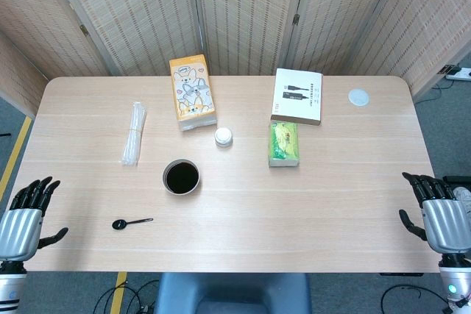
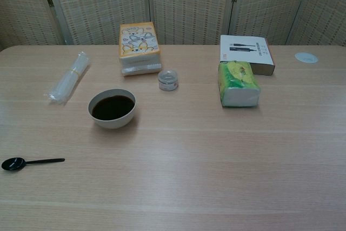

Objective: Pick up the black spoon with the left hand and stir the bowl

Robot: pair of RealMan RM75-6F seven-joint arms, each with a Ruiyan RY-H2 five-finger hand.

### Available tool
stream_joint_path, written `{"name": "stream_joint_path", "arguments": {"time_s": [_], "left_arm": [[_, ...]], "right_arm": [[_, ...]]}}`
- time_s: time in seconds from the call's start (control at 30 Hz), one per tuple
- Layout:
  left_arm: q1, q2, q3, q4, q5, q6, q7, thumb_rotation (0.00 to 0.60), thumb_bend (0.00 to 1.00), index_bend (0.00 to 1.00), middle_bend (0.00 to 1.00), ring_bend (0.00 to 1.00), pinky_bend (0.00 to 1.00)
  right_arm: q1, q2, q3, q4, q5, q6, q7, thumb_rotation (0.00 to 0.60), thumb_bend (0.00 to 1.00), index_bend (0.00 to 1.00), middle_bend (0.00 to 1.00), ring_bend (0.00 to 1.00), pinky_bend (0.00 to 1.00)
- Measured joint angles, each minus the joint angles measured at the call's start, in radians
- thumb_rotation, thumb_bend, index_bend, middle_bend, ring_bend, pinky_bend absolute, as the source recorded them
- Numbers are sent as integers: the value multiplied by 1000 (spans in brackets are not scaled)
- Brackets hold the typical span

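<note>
We see neither hand in the chest view. In the head view the left hand and right hand sit at the lower corners, their arms cut off by the edge. The print on the white box is too small for us to read. What fills the small jar we cannot tell.

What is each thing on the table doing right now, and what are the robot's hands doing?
black spoon: lying flat on the table, untouched.
bowl: upright, holding dark liquid.
left hand: open, above the table corner, holding nothing.
right hand: open, holding nothing.
small jar: upright, lid on.
orange tissue pack: lying flat.
green tissue pack: lying flat.
white box: closed, flat.
</note>
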Motion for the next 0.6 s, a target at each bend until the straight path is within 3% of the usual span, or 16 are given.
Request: {"name": "stream_joint_path", "arguments": {"time_s": [0.6], "left_arm": [[-7, -1, -3, 2, 19, 6, -13, 600, 135, 157, 123, 112, 182]], "right_arm": [[-7, -1, 0, 10, -12, 16, 12, 600, 256, 174, 229, 195, 213]]}}
